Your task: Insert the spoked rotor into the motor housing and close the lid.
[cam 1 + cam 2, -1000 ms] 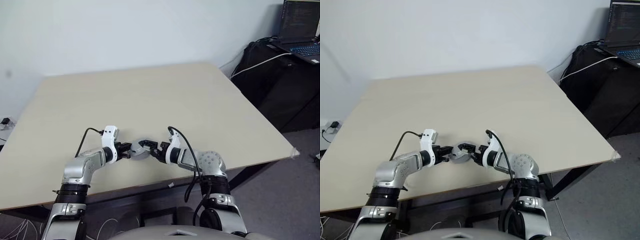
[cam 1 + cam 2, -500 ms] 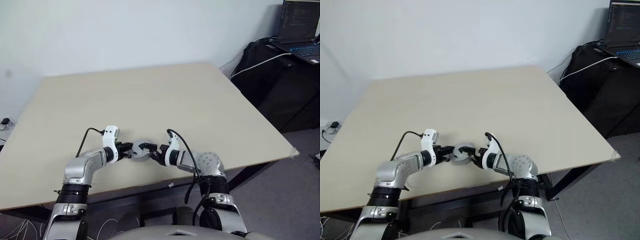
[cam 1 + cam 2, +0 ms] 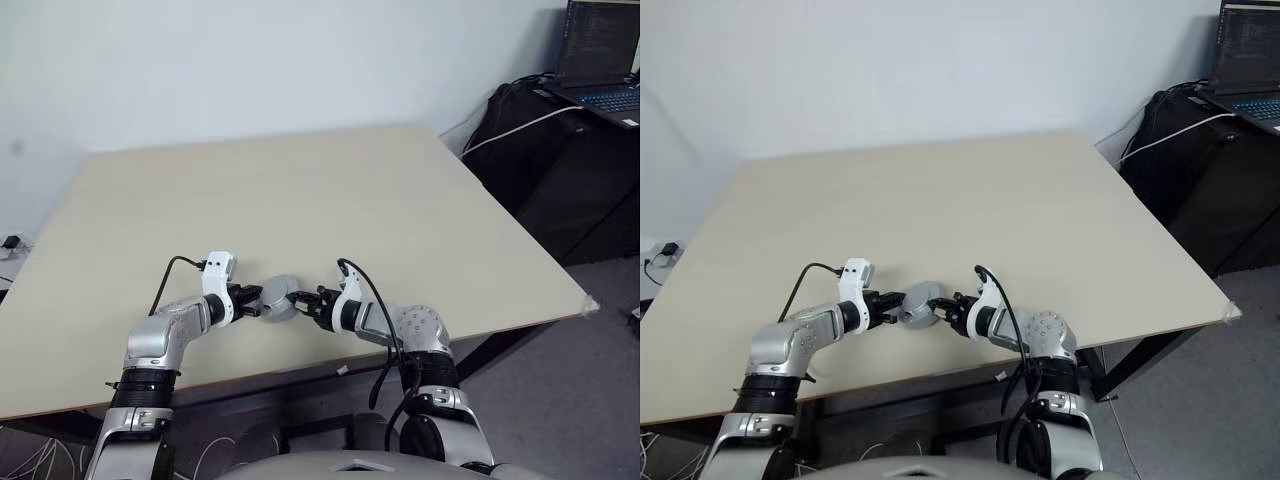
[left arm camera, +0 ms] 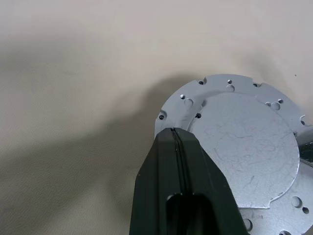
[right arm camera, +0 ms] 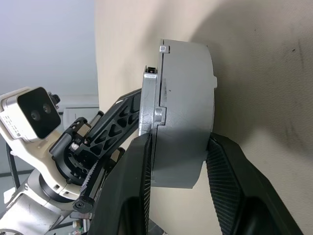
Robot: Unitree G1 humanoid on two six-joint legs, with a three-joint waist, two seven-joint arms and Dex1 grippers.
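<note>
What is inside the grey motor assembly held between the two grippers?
Nothing inside can be seen. The lid sits flat on the motor housing, so the interior is covered. The left gripper pinches the lid's rim; the right gripper straddles the housing.

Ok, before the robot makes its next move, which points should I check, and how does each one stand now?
1. Left fingers shut on the rim of the lid: ok.
2. Right fingers straddling the motor housing, one on each face: ok.
3. Lid lying against the motor housing: ok where the edge is visible.
4. Spoked rotor seated inside: cannot tell, hidden.
</note>
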